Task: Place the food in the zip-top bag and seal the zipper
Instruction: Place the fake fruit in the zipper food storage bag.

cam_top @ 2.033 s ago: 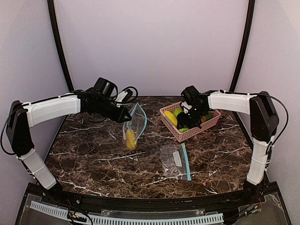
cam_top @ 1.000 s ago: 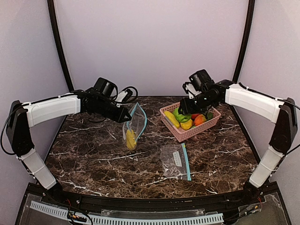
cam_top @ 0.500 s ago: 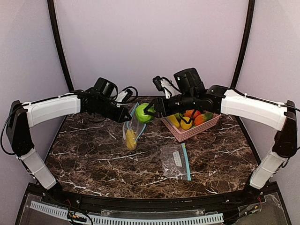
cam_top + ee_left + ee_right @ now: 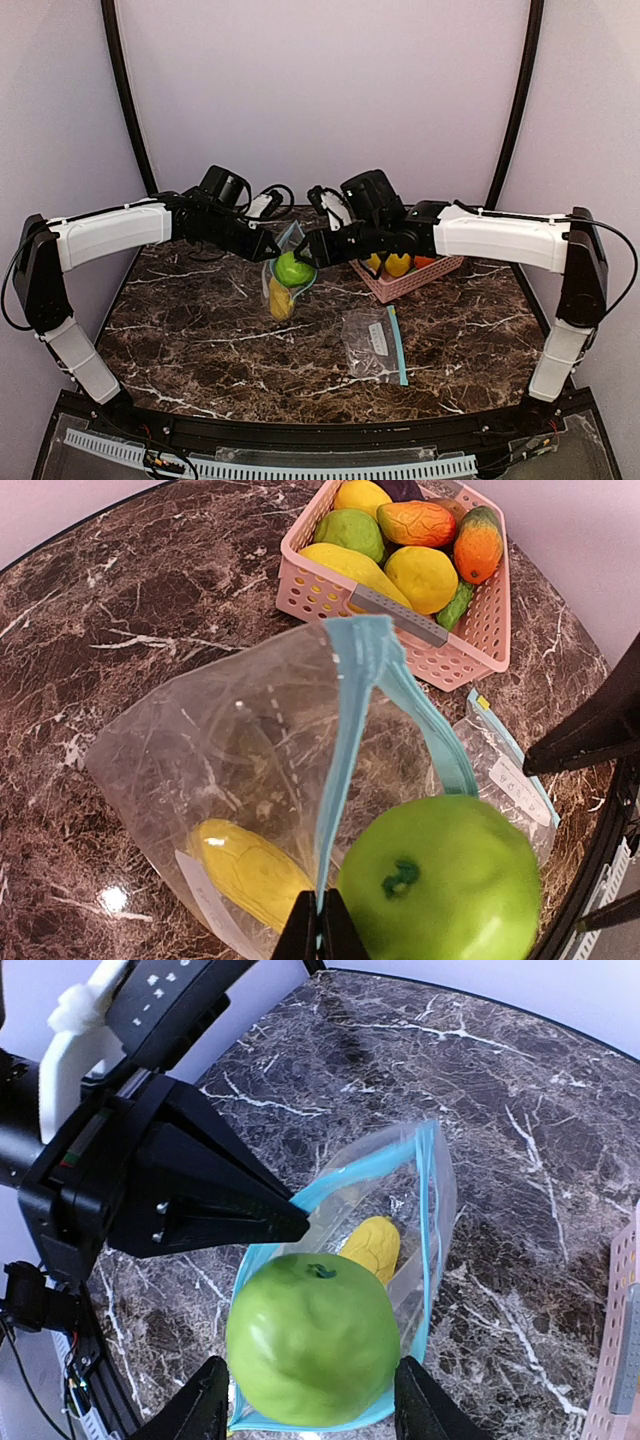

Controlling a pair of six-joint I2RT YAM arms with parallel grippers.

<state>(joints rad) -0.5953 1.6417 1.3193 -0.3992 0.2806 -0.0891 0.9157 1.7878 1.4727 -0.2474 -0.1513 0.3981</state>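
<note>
Apple (image 4: 291, 268) at the mouth of the bag (image 4: 200, 750), centre frame.
Your right gripper (image 4: 312, 1400) clasps the apple; your left gripper (image 4: 320, 932) pinches the bag rim tight.

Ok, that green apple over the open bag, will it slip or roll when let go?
Its glossy round skin suggests the green apple could slip between the right gripper's fingers. Dropped, it probably rolls unless the floppy bag catches it.

Glossy green plastic apple (image 4: 312, 1338), clear crinkled film bag (image 4: 200, 750), polished brown marble tabletop (image 4: 200, 340), pink plastic lattice basket (image 4: 312, 595)
</note>
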